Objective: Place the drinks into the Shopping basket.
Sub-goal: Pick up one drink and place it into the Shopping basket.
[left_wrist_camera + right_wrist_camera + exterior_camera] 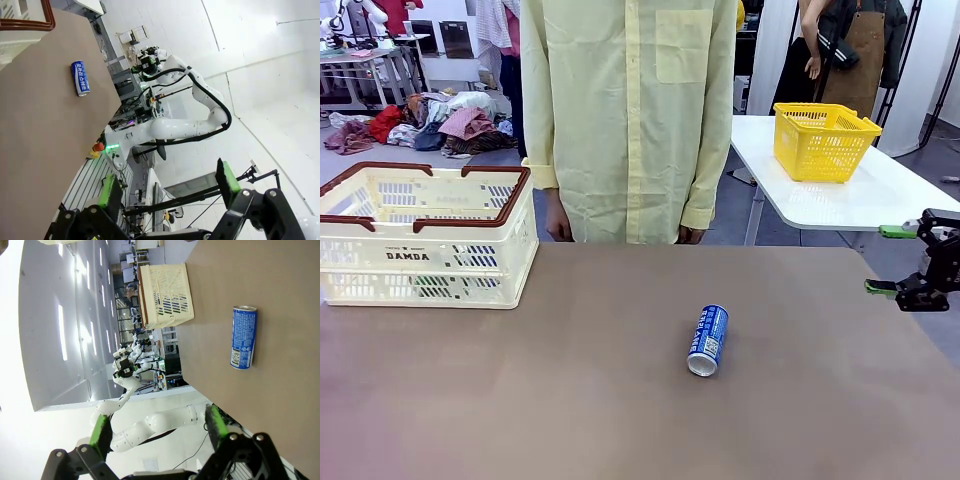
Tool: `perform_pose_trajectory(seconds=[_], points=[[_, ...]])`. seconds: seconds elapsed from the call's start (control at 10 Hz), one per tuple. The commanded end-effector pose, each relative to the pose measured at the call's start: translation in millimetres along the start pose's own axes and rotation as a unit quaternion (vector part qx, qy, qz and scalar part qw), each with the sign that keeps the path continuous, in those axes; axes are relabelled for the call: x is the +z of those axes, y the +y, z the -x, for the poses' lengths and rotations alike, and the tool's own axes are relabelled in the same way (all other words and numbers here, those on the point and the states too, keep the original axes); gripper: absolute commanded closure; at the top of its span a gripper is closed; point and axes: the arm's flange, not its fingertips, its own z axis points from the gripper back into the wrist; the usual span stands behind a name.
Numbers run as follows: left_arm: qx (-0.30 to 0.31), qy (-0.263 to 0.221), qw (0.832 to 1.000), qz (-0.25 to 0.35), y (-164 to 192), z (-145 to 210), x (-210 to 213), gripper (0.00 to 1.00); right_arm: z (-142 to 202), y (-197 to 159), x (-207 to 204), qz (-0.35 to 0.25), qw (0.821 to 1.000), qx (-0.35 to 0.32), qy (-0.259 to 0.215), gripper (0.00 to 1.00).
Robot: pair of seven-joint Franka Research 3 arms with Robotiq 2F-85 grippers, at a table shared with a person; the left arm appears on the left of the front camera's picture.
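Note:
One drink, a blue can [708,340] with white print, lies on its side near the middle of the brown table, silver end toward me. It also lies in the left wrist view [80,78] and the right wrist view [243,337]. The cream-white Shopping basket [425,236] with dark brown handles and "DAMDA" lettering stands at the far left of the table [165,290]; its handle corner [30,22] shows in the left wrist view. My right gripper [898,259] hangs open off the table's right edge, far from the can. Both wrist views show open green-padded jaws, left gripper [167,186] and right gripper [157,429], holding nothing.
A person in a pale yellow shirt [630,110] stands at the table's far edge, hands hanging down. A yellow mesh basket [823,140] sits on a white table behind to the right. Bare brown tabletop [570,400] surrounds the can.

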Motion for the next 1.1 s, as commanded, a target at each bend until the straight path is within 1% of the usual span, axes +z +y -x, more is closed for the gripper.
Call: perform_pose_trajectory(seconds=[0.0, 0.3, 0.4, 0.5, 0.6, 0.7, 0.8, 0.9, 1.0], points=[[-0.005, -0.003, 1.0, 0.007, 0, 3, -1, 0.0, -1, 4, -1, -0.005, 1.0, -0.003, -0.006, 0.0], [0.0, 0.0, 1.0, 0.0, 0, 0, 0, 0.0, -1, 4, -1, -0.005, 1.0, -0.003, -0.006, 0.0], [0.015, -0.007, 1.0, 0.009, -19, -10, -21, 0.0, -1, 4, -1, -0.005, 1.0, -0.003, -0.006, 0.0], [0.021, 0.023, 0.999, -0.02, -48, -17, -57, 0.0, -1, 4, -1, -0.005, 1.0, -0.003, -0.006, 0.0], [0.055, 0.024, 0.997, -0.055, -71, -25, -97, 0.0, -1, 4, -1, -0.005, 1.0, -0.003, -0.006, 0.0], [0.098, 0.046, 0.988, -0.111, -89, -36, -156, 0.0, -1, 4, -1, -0.005, 1.0, -0.003, -0.006, 0.0], [0.114, 0.061, 0.983, -0.134, -93, -39, -192, 0.0, -1, 4, -1, -0.005, 1.0, -0.003, -0.006, 0.0], [0.136, 0.086, 0.977, -0.141, -95, -35, -251, 0.0, -1, 4, -1, -0.005, 1.0, -0.003, -0.006, 0.0], [0.131, 0.065, 0.976, -0.162, -95, -29, -300, 0.0, -1, 4, -1, -0.005, 1.0, -0.003, -0.006, 0.0]])
